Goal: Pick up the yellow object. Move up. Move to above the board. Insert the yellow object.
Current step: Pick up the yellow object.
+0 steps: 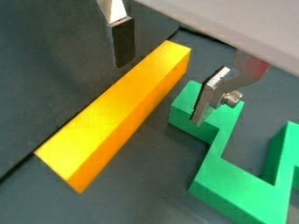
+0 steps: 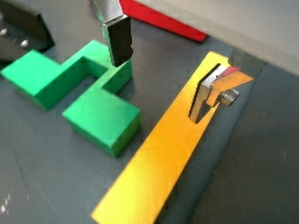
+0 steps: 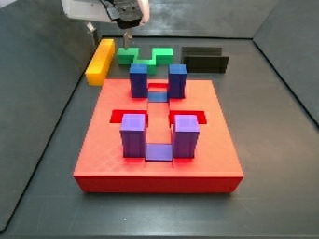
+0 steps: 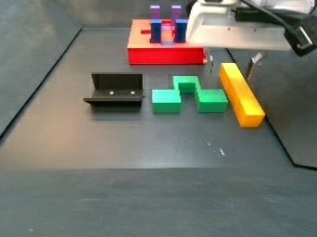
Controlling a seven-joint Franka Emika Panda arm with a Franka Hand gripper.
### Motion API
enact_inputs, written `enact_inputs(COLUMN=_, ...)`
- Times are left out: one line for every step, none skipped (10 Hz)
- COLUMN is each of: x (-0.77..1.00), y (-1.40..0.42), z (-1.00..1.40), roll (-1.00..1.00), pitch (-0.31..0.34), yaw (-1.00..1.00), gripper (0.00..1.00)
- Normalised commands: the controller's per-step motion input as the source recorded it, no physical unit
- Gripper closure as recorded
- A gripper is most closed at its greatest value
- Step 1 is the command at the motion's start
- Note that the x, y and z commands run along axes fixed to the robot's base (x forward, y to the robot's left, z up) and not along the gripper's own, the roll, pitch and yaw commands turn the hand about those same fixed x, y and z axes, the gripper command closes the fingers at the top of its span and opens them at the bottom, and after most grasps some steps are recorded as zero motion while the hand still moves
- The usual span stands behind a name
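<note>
The yellow object (image 1: pixel 122 109) is a long orange-yellow bar lying flat on the dark floor, also seen in the other views (image 2: pixel 163 162) (image 3: pixel 101 59) (image 4: pixel 242 93). My gripper (image 1: pixel 162 87) hangs open above the bar's middle, with nothing held between its silver fingers (image 1: pixel 121 42). In a wrist view one finger (image 2: pixel 205 98) stands in front of the bar and the gripper's (image 2: pixel 158 89) other finger is over the green block. Together the side views show the gripper (image 3: pixel 123 34) (image 4: pixel 239 63) over the bar's middle. The red board (image 3: pixel 156 140) (image 4: pixel 148 54) carries blue and purple posts.
A green zigzag block (image 1: pixel 239 166) (image 2: pixel 70 87) (image 3: pixel 152 56) (image 4: pixel 188 94) lies right beside the bar. The black fixture (image 4: pixel 114 90) (image 3: pixel 206 60) (image 2: pixel 24 33) stands past it. Dark walls (image 3: pixel 37 112) enclose the floor.
</note>
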Motion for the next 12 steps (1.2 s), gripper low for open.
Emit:
enact_inputs(x=0.03, y=0.16, z=-0.25, roll=-0.20, pitch=-0.013, yaw=0.43, gripper=0.00)
enact_inputs(x=0.14, y=0.14, z=-0.28, roll=-0.18, pitch=0.000, yaw=0.43, gripper=0.00)
enact_inputs(x=-0.01, y=0.00, z=-0.34, roll=-0.01, pitch=0.000, yaw=0.30, gripper=0.00)
enact_inputs(x=-0.03, y=-0.13, z=-0.24, roll=0.07, pitch=0.000, yaw=0.23, gripper=0.00)
enact_inputs(x=-0.05, y=-0.21, z=-0.06, roll=0.13, pitch=0.000, yaw=0.15, gripper=0.00)
enact_inputs(x=-0.14, y=-0.20, z=0.00, roll=0.10, pitch=0.000, yaw=0.11, gripper=0.00)
enact_inputs(x=-0.29, y=-0.09, z=0.01, roll=0.06, pitch=-0.021, yaw=0.03, gripper=0.00)
enact_inputs(x=-0.45, y=0.00, z=0.01, roll=0.01, pitch=-0.039, yaw=0.00, gripper=0.00)
enact_inputs(x=-0.49, y=0.05, z=0.08, roll=0.00, pitch=-0.020, yaw=0.00, gripper=0.00)
enact_inputs(x=-0.43, y=0.02, z=0.06, roll=0.00, pitch=-0.017, yaw=0.00, gripper=0.00)
enact_inputs(x=-0.13, y=0.00, z=0.00, roll=0.00, pitch=-0.036, yaw=0.00, gripper=0.00)
enact_inputs(x=0.00, y=0.00, z=-0.11, roll=0.00, pitch=0.000, yaw=0.06, gripper=0.00)
